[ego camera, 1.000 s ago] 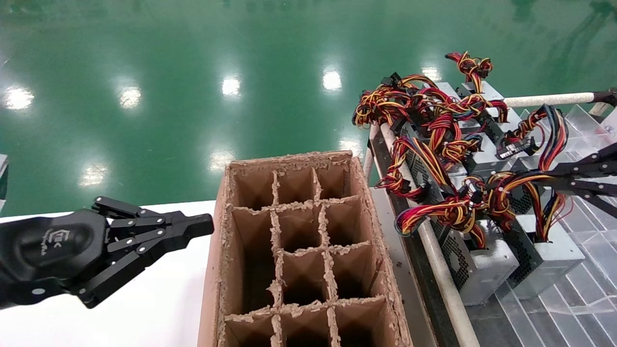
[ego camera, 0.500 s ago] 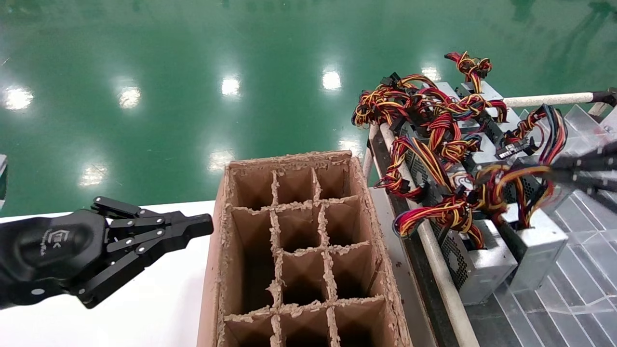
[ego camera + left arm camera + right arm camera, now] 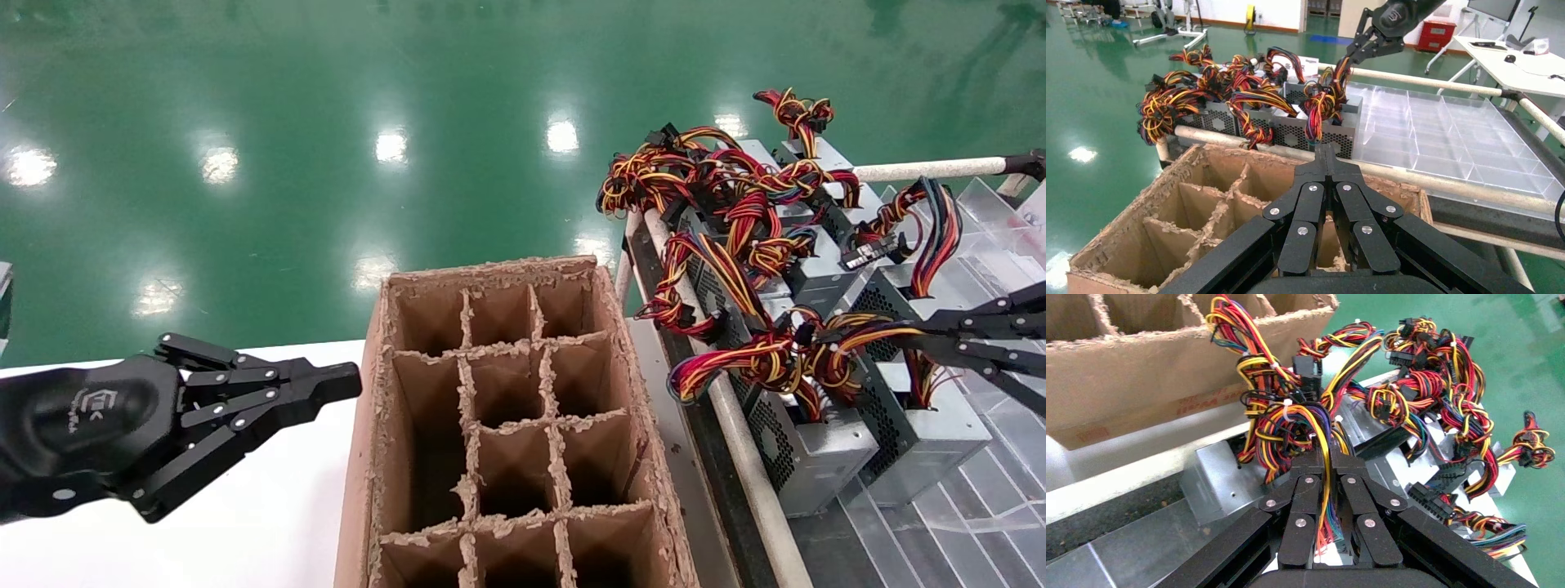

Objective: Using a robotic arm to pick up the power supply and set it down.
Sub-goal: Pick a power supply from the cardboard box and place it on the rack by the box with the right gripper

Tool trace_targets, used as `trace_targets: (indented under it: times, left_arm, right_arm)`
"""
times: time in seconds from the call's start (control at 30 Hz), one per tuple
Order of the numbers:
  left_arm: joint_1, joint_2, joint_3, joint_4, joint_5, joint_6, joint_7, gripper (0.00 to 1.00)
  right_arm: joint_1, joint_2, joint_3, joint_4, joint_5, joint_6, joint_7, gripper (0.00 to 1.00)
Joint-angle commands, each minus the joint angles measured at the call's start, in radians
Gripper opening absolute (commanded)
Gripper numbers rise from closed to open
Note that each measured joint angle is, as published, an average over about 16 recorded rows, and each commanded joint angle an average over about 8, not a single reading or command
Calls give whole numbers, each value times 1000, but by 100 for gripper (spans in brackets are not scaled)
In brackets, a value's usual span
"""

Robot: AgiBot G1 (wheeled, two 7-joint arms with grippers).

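Silver-grey metal power supply box [image 3: 927,425] with tiny vent holes on one side stands on the clear plastic tray [image 3: 981,523], at the right of the brown cardboard box with many square pockets [image 3: 507,408]. Its bunch of red, yellow, orange and black wires [image 3: 825,347] sticks up from the top. The black right gripper [image 3: 891,336] reaches in from the right side and is closed tight on that bunch of wires. In the right wrist view, the wires [image 3: 1303,435] run between the two black fingers [image 3: 1306,478], which are pressed close together.

Just beside this power supply stands another grey metal box [image 3: 805,453], touching the white rail [image 3: 748,457] at the tray's edge. More grey boxes with tangled wires [image 3: 719,188] are lined up farther back.

The black left gripper with a white logo [image 3: 339,382] hangs over the white desk [image 3: 270,523], near the cardboard box but not touching it. Its fingers are pressed together and hold nothing. The shiny green floor [image 3: 327,122] lies behind everything.
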Motion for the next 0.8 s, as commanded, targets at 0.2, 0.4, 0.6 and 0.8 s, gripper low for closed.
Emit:
trace_targets:
  times: [0.2, 0.4, 0.6, 0.8]
  left_arm:
    - [0, 0, 0, 0, 0, 0, 0, 0]
    - [0, 0, 0, 0, 0, 0, 0, 0]
    - [0, 0, 0, 0, 0, 0, 0, 0]
    - [0, 0, 0, 0, 0, 0, 0, 0]
  right_arm:
    - [-10, 4, -3, 1, 8, 32, -7, 100]
    - [-16, 2, -7, 1, 6, 46, -2, 100]
    - [-18, -2, -11, 2, -3, 47, 21, 100]
    - [-11, -2, -9, 2, -2, 32, 44, 100]
